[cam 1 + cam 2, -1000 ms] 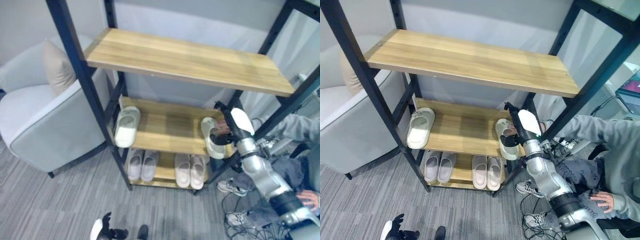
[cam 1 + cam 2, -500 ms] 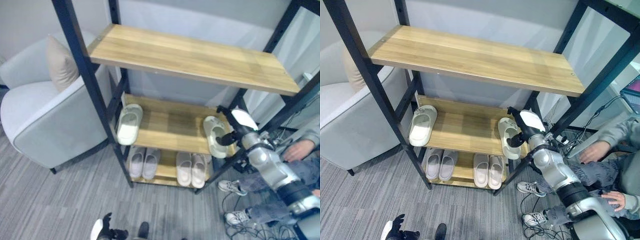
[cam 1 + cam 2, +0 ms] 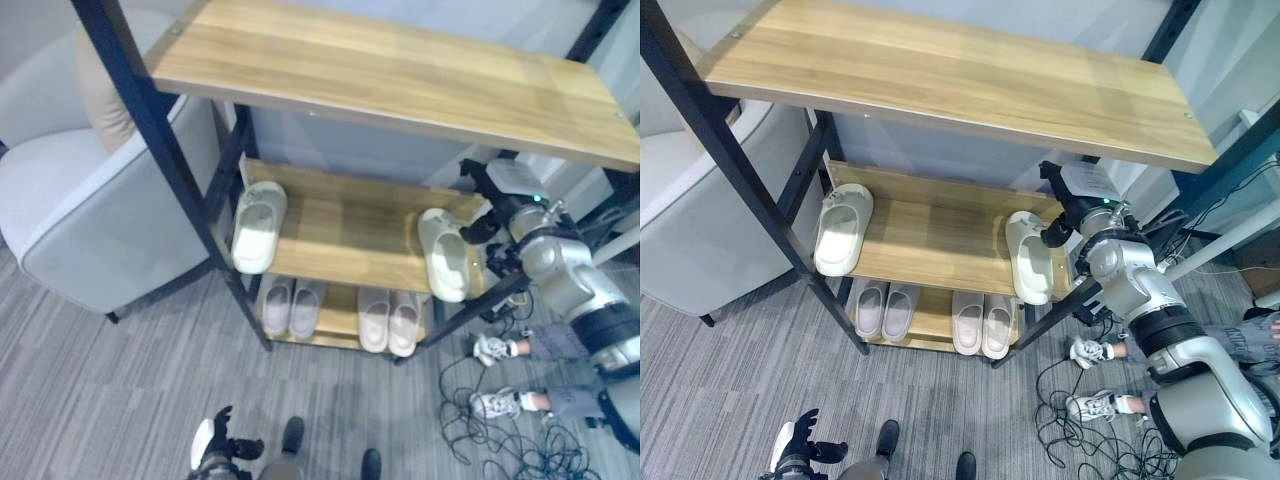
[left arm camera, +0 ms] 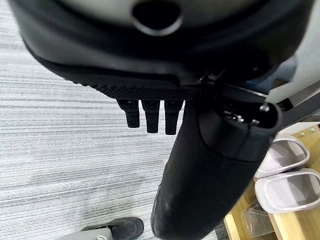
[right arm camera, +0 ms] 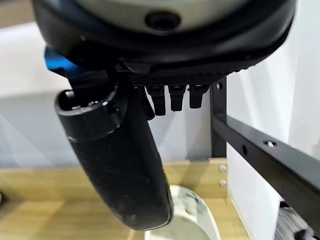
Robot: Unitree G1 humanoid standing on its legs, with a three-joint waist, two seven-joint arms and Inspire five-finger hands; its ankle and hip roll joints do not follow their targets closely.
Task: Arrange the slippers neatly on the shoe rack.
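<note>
A pale green slipper (image 3: pixel 444 256) lies toe-forward at the right end of the rack's middle shelf (image 3: pixel 350 235). My right hand (image 3: pixel 487 215) is just right of its toe, open, with the thumb (image 5: pixel 120 170) above the slipper (image 5: pixel 187 222) and nothing in its grip. The matching slipper (image 3: pixel 257 227) lies at the left end of the same shelf, partly over the front edge. My left hand (image 3: pixel 215 445) hangs low near the floor, fingers (image 4: pixel 150 115) relaxed and holding nothing.
Two pairs of pale slippers (image 3: pixel 292 306) (image 3: pixel 390 320) sit on the bottom shelf. The top shelf (image 3: pixel 400 70) is bare. A grey armchair (image 3: pixel 90 220) stands left of the rack. Cables and a person's sneakers (image 3: pixel 495 375) lie on the floor at the right.
My right hand has let go of the right slipper and drawn back to the right; the slipper now rests on the shelf. The camera has shifted.
</note>
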